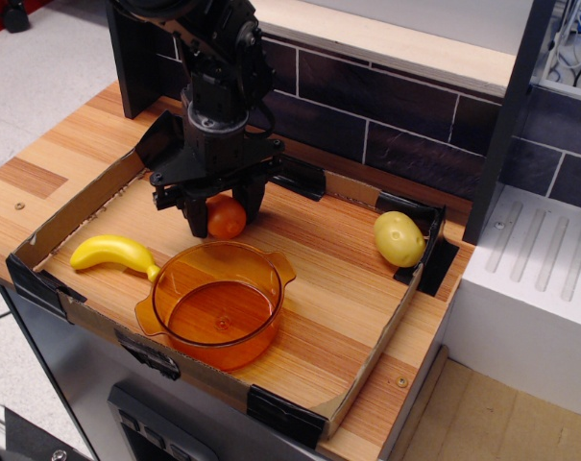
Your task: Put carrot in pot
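Observation:
The orange carrot (227, 218) lies on the wooden board just behind the pot. My black gripper (223, 213) is down over it, its fingers (196, 218) closed against the carrot's two sides. The carrot's upper part is hidden by the gripper body. The amber translucent pot (217, 303) with two small side handles stands at the front of the board, empty, directly in front of the gripper.
A yellow banana (112, 254) lies left of the pot. A yellow-green round fruit (399, 238) sits in the right back corner. A low cardboard rim (79, 211) surrounds the board. A dark brick wall stands behind, a white unit to the right.

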Controlling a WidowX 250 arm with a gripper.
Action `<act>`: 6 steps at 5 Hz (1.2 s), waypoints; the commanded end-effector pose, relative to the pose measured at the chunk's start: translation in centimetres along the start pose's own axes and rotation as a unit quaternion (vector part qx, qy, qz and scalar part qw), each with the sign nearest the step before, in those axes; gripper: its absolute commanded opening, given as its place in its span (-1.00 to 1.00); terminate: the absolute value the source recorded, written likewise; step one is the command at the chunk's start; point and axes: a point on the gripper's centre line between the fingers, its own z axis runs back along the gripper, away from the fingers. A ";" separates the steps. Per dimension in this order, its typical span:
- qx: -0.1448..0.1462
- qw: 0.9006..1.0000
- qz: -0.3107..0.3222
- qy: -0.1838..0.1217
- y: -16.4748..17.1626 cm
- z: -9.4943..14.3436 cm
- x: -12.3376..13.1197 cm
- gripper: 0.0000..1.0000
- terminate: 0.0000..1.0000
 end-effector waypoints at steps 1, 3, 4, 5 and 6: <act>-0.057 0.998 0.003 0.007 -1.4 7.8 0.7 -1.00 -1.00; -0.076 0.994 -0.068 0.028 0.5 10.6 -3.6 -1.00 -1.00; -0.074 0.989 -0.130 0.010 2.2 9.4 -5.9 -1.00 -1.00; -0.070 0.985 -0.160 -0.002 3.3 8.1 -7.3 -1.00 -1.00; -0.065 0.983 -0.173 -0.017 3.4 6.7 -7.8 -1.00 -1.00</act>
